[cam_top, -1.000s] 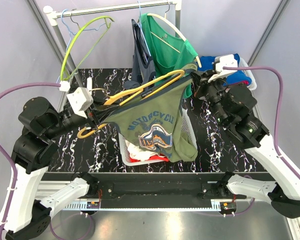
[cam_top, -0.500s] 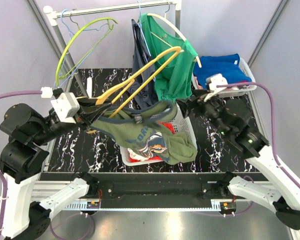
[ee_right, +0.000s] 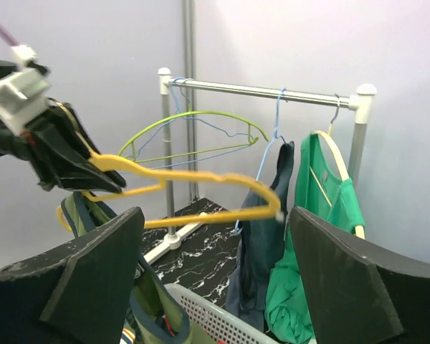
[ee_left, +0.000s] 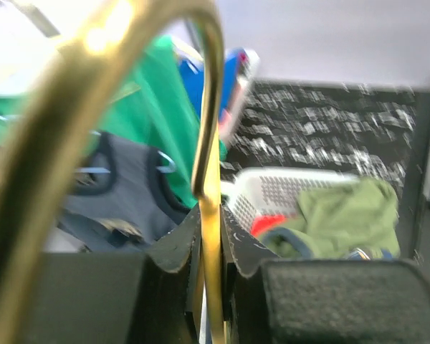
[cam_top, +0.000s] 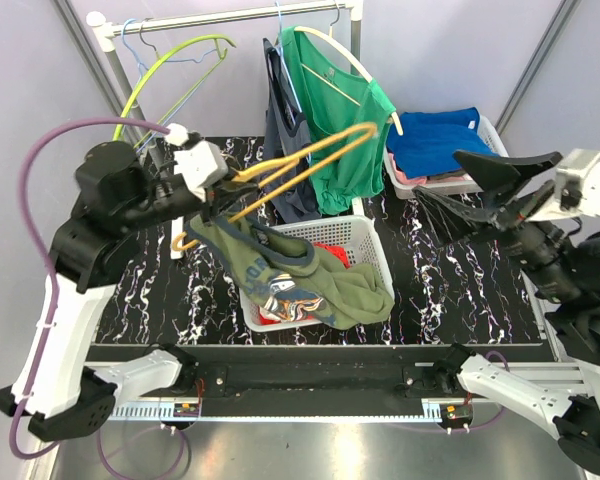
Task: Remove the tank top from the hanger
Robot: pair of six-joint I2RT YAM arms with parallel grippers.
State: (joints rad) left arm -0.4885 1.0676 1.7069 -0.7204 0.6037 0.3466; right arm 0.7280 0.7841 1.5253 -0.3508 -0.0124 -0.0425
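At the left of the table, the left gripper [cam_top: 223, 195] is clamped on the yellow hanger [ee_left: 211, 215]. My wrist view shows both jaws pressed against the wire, but that view is blurred, and the near part of the hanger blocks much of it. One shoulder end sits low and left of the grip. I cannot tell whether the strap there loops it; the overhead view shows dark trim bunched beside it.

The hanger's long axis runs from that low left end up and right toward the rack [cam_top: 230, 17]. Its far tip is near the green shirt [cam_top: 340, 90].

The tank top [cam_top: 340, 285] trails from the strap end down and right. Its bulk lies heaped in the white basket [cam_top: 332, 229], spilling over the near rim. The print is folded and unreadable. Red cloth beneath it is mostly covered.

At the right, the right gripper [cam_top: 438, 175] is raised with its fingers wide apart and nothing between them. It is well apart from the garment. Its arm is cut by the frame edge.
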